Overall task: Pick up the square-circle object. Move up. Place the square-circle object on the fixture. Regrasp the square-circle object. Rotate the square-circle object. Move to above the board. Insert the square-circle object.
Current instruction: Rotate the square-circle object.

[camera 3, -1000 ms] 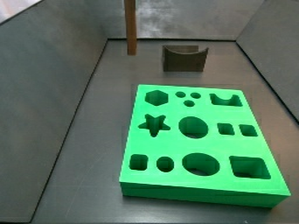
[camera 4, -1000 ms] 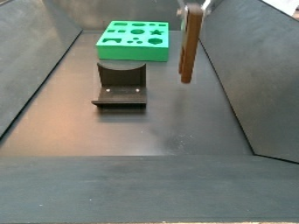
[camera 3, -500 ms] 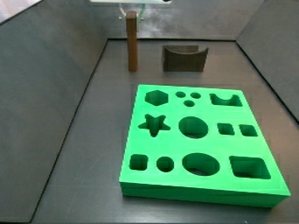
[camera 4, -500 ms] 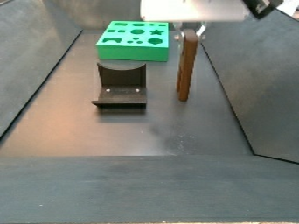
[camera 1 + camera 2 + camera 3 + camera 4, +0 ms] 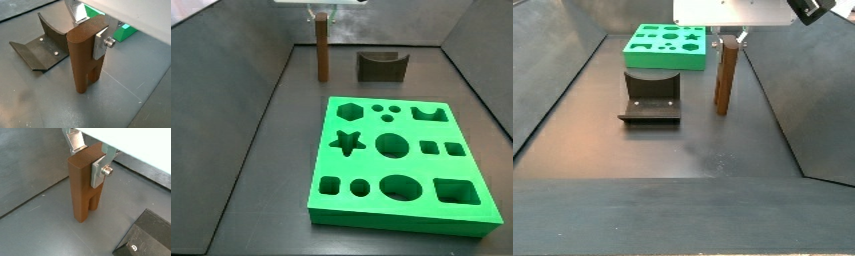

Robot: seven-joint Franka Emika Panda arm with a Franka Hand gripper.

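Note:
The square-circle object [image 5: 322, 60] is a slim brown peg standing upright on the dark floor, beside the fixture [image 5: 381, 66]. My gripper [image 5: 322, 22] is above it, shut on its top end. In both wrist views the silver fingers [image 5: 101, 44] press flat against opposite sides of the peg [image 5: 80, 65] [image 5: 80, 193]. In a side view the peg [image 5: 723, 80] stands to the right of the fixture [image 5: 651, 100], apart from it, under the gripper [image 5: 727, 40]. The green board [image 5: 372, 168] lies flat on the floor with its cut-outs facing up.
Grey walls slope up on both sides of the floor [image 5: 251, 150] [image 5: 800, 90]. The fixture's base plate [image 5: 30, 50] lies close to the peg's foot. The board's green edge [image 5: 124, 32] shows behind the gripper. Part of the fixture [image 5: 143, 240] shows in a wrist view's corner.
One second ago the peg hung higher in the gripper; it came down to the floor by half a second ago. Since then nothing has moved.

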